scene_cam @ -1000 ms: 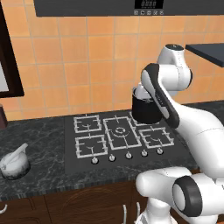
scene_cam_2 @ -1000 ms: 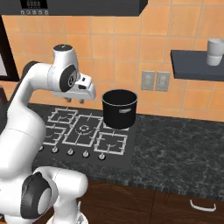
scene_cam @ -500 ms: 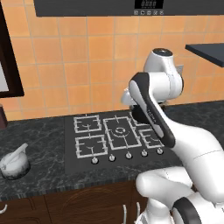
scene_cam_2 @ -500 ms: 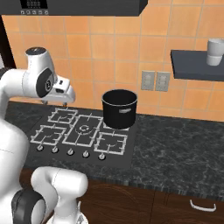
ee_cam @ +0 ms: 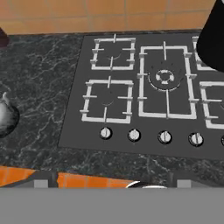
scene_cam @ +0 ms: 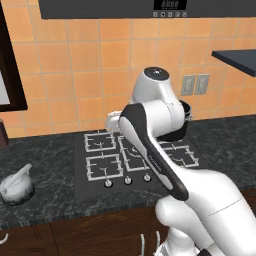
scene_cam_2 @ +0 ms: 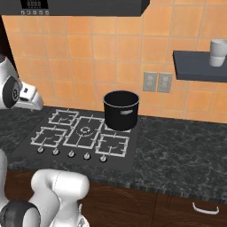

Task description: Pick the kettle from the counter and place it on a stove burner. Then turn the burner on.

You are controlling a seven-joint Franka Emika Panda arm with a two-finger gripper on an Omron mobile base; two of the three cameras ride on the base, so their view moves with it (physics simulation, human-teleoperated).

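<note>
1. We see the small, squat, silvery-grey metal kettle resting on the dark marbled stone worktop, at nine o'clock of the black cooktop and well apart from it.
2. Our gripper hangs above the cooktop's nine o'clock edge; we hold nothing, and its spread stands as wide as it gets.
3. We see the tall black cylindrical pot standing at the cooktop's two o'clock corner.
4. The small light-grey wire-grate stove burner lies bare, with round knobs along the six o'clock edge.
</note>
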